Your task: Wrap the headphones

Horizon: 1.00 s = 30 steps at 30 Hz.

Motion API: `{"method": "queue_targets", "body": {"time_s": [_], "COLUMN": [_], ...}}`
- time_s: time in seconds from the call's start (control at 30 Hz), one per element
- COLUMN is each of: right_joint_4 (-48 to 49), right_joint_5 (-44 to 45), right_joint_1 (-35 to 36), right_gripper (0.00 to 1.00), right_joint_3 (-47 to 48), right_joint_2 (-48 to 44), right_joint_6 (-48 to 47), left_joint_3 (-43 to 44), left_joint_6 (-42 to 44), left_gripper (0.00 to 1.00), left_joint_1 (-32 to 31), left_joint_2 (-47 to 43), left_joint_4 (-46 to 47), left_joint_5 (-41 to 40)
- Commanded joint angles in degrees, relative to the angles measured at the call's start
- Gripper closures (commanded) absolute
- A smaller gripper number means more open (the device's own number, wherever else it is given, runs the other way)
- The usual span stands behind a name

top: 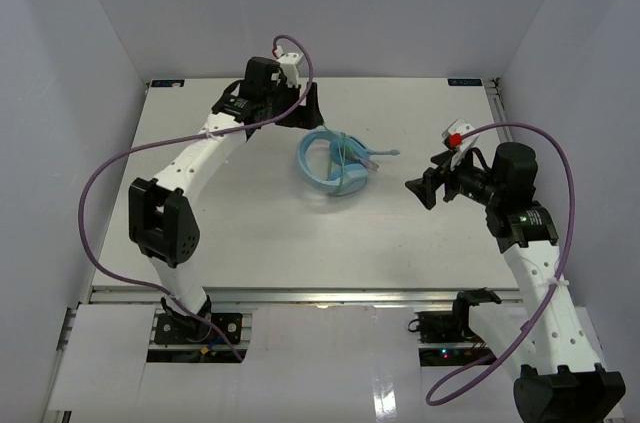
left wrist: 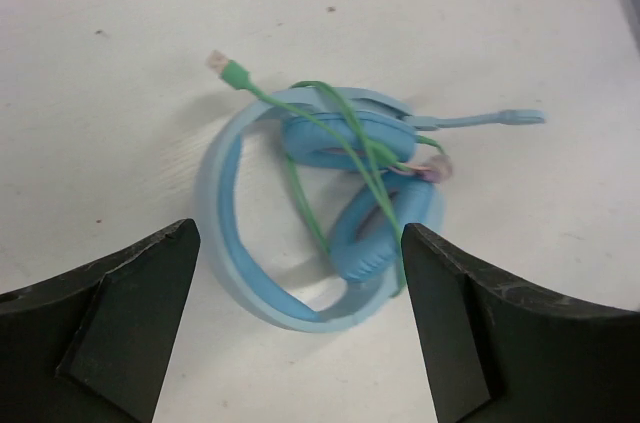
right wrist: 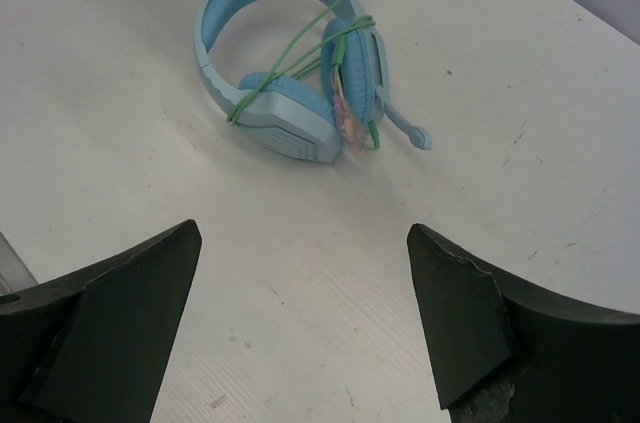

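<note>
Light blue headphones (top: 335,165) lie on the white worktop (top: 250,233), with neither pair of fingers touching them.

The pale-green cable (left wrist: 345,143) is looped over both padded earcups, its plug (left wrist: 228,68) poking out beyond the headband, and a mic boom (left wrist: 480,120) juts sideways. The left fingers (left wrist: 130,323) are spread wide and hold nothing, with the headphones framed just ahead between their tips. The right fingers (right wrist: 110,323) are also spread wide and hold nothing, with the headphones well ahead of them.
</note>
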Motion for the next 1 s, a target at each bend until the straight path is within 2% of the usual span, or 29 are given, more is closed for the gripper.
{"method": "queue_targets", "body": {"time_s": [0.0, 0.1, 0.3, 0.4, 0.53, 0.67, 0.97], "right_joint_4": [-0.8, -1.4, -2.1, -1.3, -0.2, -0.3, -0.3], "right_joint_5": [4.7, 8.5, 14.4, 18.4, 20.7, 22.2, 25.4], "right_joint_1": [-0.2, -0.2, -0.3, -0.4, -0.5, -0.4, -0.4], "right_gripper": [0.1, 0.1, 0.1, 0.1, 0.1, 0.1, 0.1], "right_joint_3": [1.0, 1.3, 0.7, -0.5, -1.7, -1.7, -3.0], "right_joint_2": [-1.2, -2.0, -4.4, -4.9, -6.5, -7.2, -9.2], "right_joint_6": [5.3, 7.8, 9.4, 12.9, 15.5, 16.4, 14.9], "left_joint_3": [-1.3, -7.2, -34.1, -43.9, -50.5, -53.6, -55.7], "left_joint_6": [-2.2, -3.2, -7.6, -8.4, -9.4, -10.4, -12.0], "left_gripper": [0.07, 0.06, 0.02, 0.02, 0.02, 0.02, 0.02], "left_joint_1": [0.1, 0.3, 0.4, 0.4, 0.4, 0.4, 0.4], "left_joint_2": [-7.4, -15.9, -46.2, -59.6, -72.1, -78.7, -80.0], "left_joint_4": [1.4, 3.9, 19.2, 19.8, 17.5, 15.6, 13.0], "left_joint_5": [8.2, 8.2, 9.1, 6.5, 0.2, -2.9, -1.8]}}
